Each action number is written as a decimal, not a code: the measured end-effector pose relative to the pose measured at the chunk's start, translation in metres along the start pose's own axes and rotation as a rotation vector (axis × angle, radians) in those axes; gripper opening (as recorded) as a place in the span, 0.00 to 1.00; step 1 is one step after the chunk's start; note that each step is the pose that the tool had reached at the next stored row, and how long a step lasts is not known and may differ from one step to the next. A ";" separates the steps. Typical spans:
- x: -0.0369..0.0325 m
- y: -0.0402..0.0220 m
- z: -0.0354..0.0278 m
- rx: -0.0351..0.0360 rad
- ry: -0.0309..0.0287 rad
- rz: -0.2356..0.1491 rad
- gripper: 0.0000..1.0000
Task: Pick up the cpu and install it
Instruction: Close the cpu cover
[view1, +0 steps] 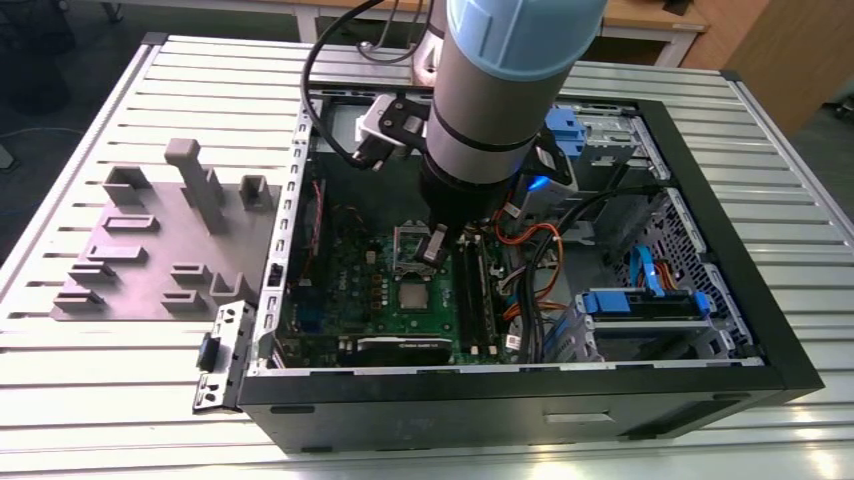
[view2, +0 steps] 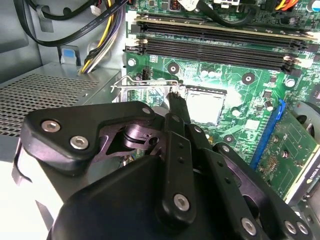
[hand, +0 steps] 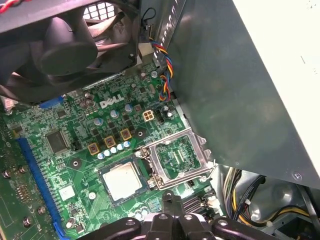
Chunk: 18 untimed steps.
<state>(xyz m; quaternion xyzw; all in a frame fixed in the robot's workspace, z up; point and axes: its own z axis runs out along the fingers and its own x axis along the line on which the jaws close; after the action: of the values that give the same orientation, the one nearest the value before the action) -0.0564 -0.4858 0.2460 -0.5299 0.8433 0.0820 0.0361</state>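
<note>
- A slatted metal desk (view1: 120, 400) is carrying an open computer case (view1: 747, 375), and the arm is reaching down into it over the green motherboard (hand: 75, 165).
- The gripper (view2: 174, 99) is hanging low over the board with its fingers pressed together and nothing between them.
- The cpu (hand: 122, 181) is lying flat in its socket just beside the gripper tip, apart from it. The socket frame (hand: 180, 156) is standing swung open on the tip's other side, so the chip is looking seated but not clamped.
- The thin wire lever (view2: 150, 82) is sitting very near the gripper tip. A sideways drift is likely to snag it and jerk the frame.
- A drop onto the unclamped cpu is risking a shifted chip and bent contacts underneath.
- The open frame is liable to fall shut askew if the gripper nudges it.
- The loose cables (view1: 534, 262) beside the arm are inviting a catch on the wrist during any lift.
</note>
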 end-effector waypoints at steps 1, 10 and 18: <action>0.0000 0.0000 0.0000 0.0001 0.0000 0.000 0.11; 0.0000 0.0000 0.0000 0.0002 -0.0001 0.000 0.11; -0.0016 -0.0041 0.0023 -0.0258 -0.0574 0.006 0.11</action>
<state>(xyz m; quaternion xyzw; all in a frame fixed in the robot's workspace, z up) -0.0521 -0.4858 0.2436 -0.5253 0.8424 0.1082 0.0532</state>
